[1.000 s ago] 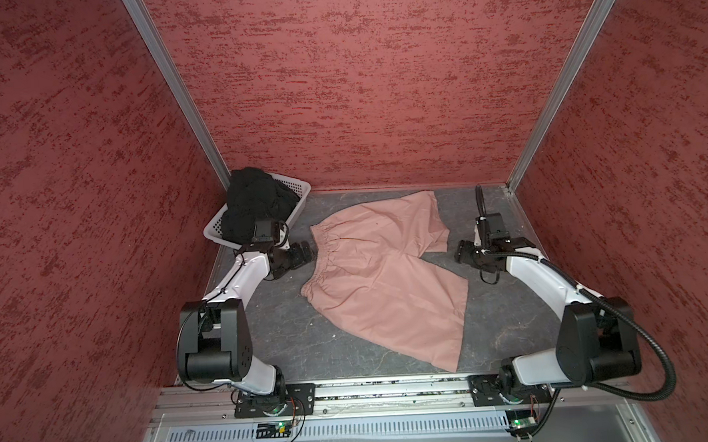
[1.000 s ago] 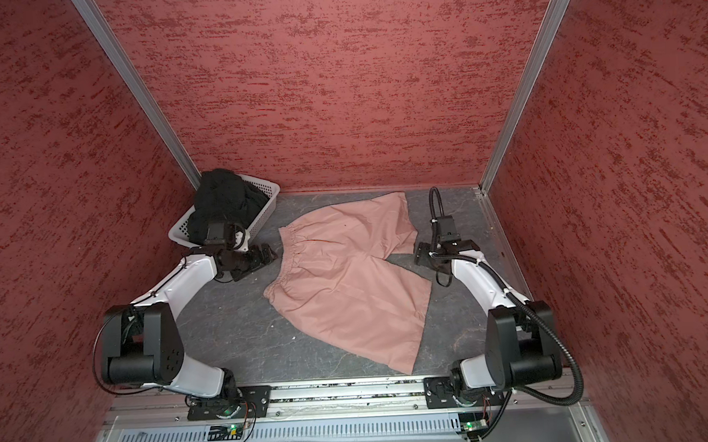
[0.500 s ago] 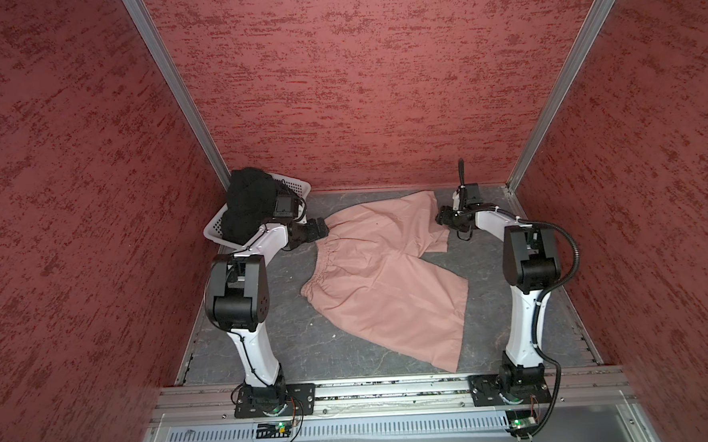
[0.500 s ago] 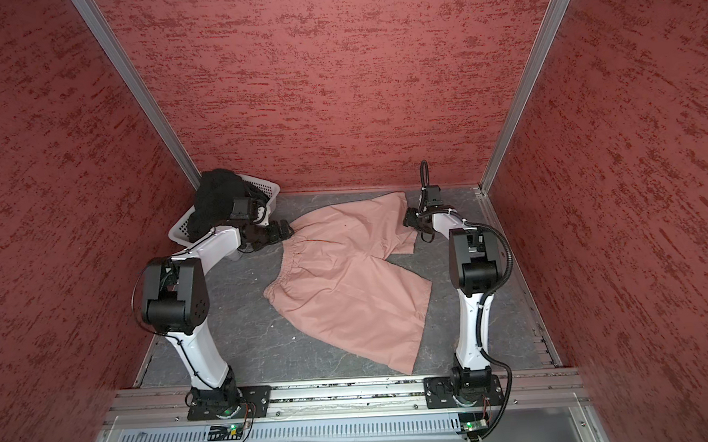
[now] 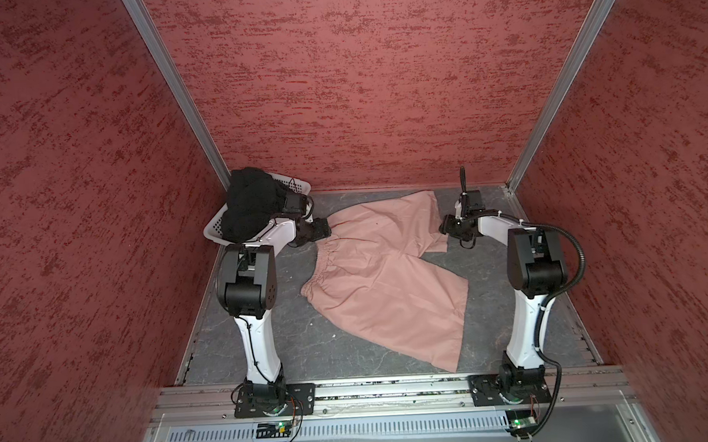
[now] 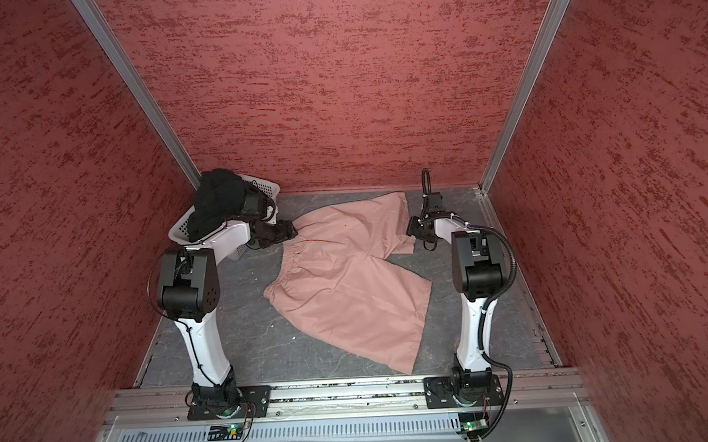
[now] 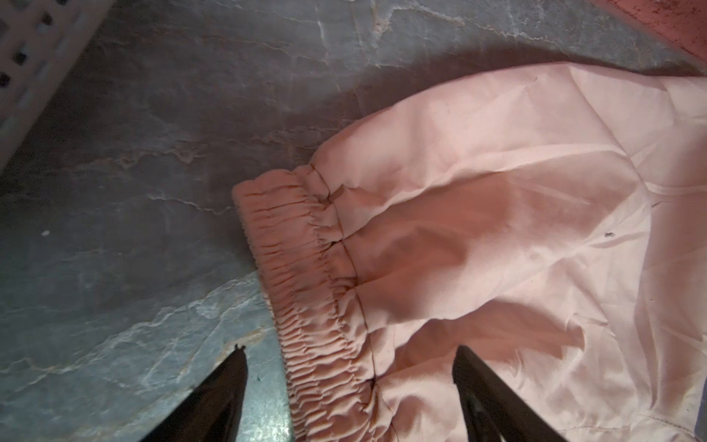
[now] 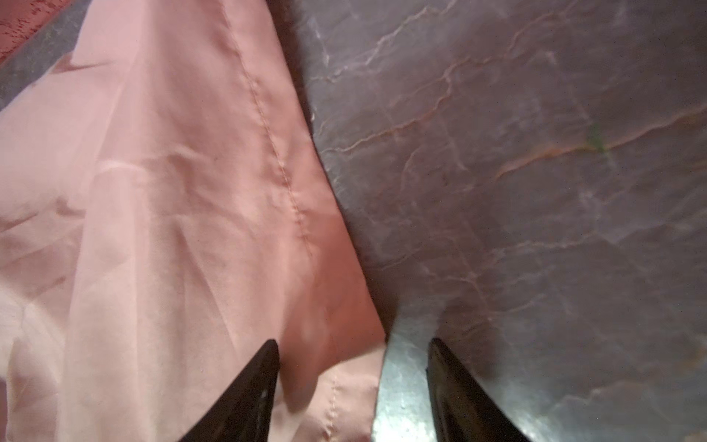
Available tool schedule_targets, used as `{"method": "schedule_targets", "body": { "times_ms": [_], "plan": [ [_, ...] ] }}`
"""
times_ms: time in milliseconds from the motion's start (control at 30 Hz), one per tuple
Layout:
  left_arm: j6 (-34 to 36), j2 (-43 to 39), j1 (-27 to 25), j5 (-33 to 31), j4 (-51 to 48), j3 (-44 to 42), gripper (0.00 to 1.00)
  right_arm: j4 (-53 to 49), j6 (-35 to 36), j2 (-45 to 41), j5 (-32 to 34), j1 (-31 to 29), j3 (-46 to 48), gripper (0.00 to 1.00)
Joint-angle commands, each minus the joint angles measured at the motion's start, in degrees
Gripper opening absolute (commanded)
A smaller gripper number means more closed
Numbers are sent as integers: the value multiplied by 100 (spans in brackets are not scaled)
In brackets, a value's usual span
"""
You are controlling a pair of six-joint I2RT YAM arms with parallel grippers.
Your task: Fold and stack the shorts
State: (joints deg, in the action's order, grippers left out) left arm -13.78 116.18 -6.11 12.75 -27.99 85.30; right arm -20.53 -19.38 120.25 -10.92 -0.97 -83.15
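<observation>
Both jaws gape, gripping nothing: my left gripper (image 7: 349,354) straddles the waistband corner of the pink shorts (image 5: 384,278), spread flat on the table (image 5: 267,351). My right gripper (image 8: 352,346) straddles the far leg's hem, placed, I judge, to pinch and fold. The black shorts (image 5: 249,206) sit in the basket (image 5: 212,232).

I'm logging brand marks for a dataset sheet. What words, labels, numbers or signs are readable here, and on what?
None can be read.
The dusty-pink cloth shorts: plain fabric and stitching, no print.
The black cloth shorts in the white perforated plastic basket: no mark visible.
The small circuit boards at the front rail: too small to read.
</observation>
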Motion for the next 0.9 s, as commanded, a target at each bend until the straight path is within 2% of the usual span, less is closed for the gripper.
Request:
{"method": "schedule_targets", "body": {
  "times_ms": [0, 100, 267, 333, 567, 633, 667, 733, 867],
  "plan": [
    [86, 111, 54, -88, -82, 68, 83, -170, 36, 34, 139, -8, -28, 56],
    [95, 142, 77, -3, -102, 83, 83, -258, 50, 104, 90, -9, -48, 48],
    [30, 73, 193, 237, 4, -55, 80, -147, 14, 101, -47, -6, 42, 17],
    [42, 38, 232, 236, 12, -104, 79, 51, -36, 68, -229, -8, 96, 2],
    [86, -69, 321, 287, 56, -226, 72, -52, -12, -496, -165, 1, 74, 0],
    [92, -69, 334, 310, 62, -218, 72, -244, 23, -703, -53, 4, 98, 47],
    [95, -76, 330, 316, 65, -216, 72, -275, 35, -841, 8, 1, 219, 57],
    [93, -78, 339, 331, 74, -217, 72, -230, 24, -1111, 80, 1, 536, 63],
    [103, -78, 349, 358, 117, -232, 74, -94, -5, -1413, -15, 3, 1117, 63]
  ]
}}
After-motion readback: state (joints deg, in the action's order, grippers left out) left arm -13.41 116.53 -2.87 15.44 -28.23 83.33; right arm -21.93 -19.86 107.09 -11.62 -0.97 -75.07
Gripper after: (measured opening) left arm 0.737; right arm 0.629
